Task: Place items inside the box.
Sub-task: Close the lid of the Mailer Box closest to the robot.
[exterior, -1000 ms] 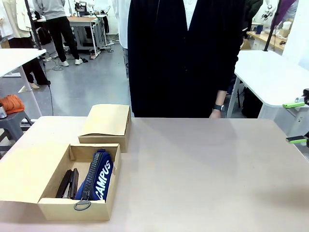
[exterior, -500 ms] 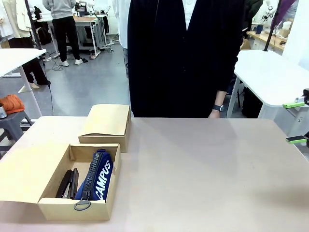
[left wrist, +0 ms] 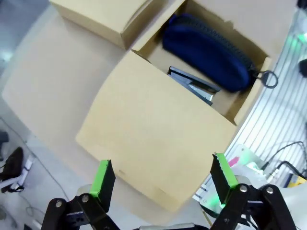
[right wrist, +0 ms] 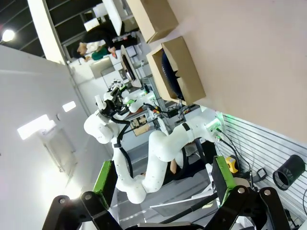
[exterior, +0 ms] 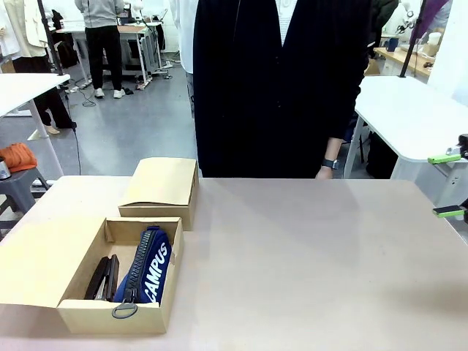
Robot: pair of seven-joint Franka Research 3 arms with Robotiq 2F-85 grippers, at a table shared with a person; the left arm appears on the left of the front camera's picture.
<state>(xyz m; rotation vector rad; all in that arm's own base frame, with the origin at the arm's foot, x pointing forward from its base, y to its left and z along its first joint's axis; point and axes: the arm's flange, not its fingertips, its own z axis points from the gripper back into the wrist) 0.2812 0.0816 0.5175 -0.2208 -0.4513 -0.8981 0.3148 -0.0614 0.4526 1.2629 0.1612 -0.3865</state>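
Nearest me on the beige table [exterior: 307, 263] sits the open cardboard box [exterior: 117, 311], its flap [exterior: 33, 263] spread out flat to my left. Inside lie a navy pouch [exterior: 150, 267] printed "CAMPUS" and, beside it on the left, a black stapler [exterior: 102, 278]. Just behind stands a second, closed box [exterior: 161, 191]. My left gripper [left wrist: 163, 179] hangs over the flap with its fingers spread apart, nothing between them. My right gripper [right wrist: 163, 177] is equally wide and empty, off the table's right edge. Across the table a person in dark clothing [exterior: 281, 88] stands, one hand [exterior: 325, 172] at the far edge. Beyond are grey floor, white tables and other people.
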